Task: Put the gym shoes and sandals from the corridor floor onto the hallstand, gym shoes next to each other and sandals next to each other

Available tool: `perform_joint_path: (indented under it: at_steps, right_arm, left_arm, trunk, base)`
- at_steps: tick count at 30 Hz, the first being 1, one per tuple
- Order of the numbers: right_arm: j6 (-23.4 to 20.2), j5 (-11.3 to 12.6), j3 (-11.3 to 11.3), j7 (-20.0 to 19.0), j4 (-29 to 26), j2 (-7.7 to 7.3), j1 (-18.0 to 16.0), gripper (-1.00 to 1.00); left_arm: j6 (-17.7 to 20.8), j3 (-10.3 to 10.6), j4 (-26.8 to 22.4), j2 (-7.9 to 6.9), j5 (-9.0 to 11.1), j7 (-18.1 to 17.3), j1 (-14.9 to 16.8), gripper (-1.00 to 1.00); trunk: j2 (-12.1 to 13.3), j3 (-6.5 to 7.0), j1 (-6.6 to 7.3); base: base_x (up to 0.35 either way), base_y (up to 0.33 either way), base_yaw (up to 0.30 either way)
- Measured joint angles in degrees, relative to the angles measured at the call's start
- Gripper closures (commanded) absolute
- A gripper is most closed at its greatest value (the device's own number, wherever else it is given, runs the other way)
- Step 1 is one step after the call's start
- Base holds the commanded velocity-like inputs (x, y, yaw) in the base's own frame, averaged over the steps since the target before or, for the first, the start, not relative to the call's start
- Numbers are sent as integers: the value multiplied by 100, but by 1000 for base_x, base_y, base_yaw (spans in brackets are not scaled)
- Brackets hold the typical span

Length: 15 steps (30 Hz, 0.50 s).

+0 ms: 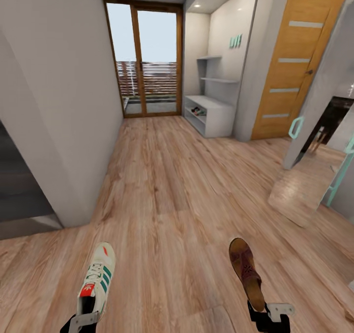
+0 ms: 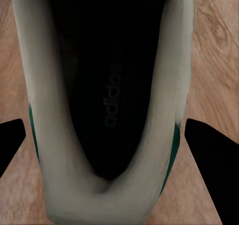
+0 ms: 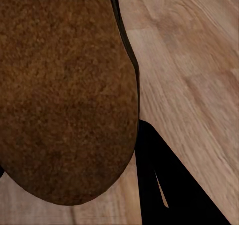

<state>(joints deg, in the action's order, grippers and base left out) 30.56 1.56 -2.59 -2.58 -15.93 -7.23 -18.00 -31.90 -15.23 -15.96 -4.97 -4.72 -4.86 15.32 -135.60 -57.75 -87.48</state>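
Shoes could slip: my left gripper (image 1: 84,318) clamps the white green-striped sneaker (image 1: 97,278), my right gripper (image 1: 268,316) the brown leather sandal (image 1: 246,270), far from the grey hallstand (image 1: 210,113).

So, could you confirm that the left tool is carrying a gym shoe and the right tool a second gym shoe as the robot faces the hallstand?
Not quite: the right tool holds a brown sandal, as the head view shows. The left tool does carry a gym shoe, and the hallstand stands ahead.

White gym shoe (image 1: 97,280) and brown sandal (image 1: 246,271) held aloft.
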Motion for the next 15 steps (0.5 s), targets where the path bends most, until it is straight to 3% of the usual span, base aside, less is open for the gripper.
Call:
perform_joint_path:
  at_steps: [5, 15]
  right_arm:
    - [0, 0, 0, 0, -1, -2, 1, 100]
    - [-9, 0, 1, -15, -6, -8, 1, 100]
  left_arm:
    - [0, 0, 1, 1, 0, 1, 1, 100]
    - [0, 0, 2, 1, 0, -1, 1, 100]
  trunk:
    - [0, 27, 0]
    - [0, 33, 0]
  base:
    - [340, 0, 140]
    - [340, 0, 14]
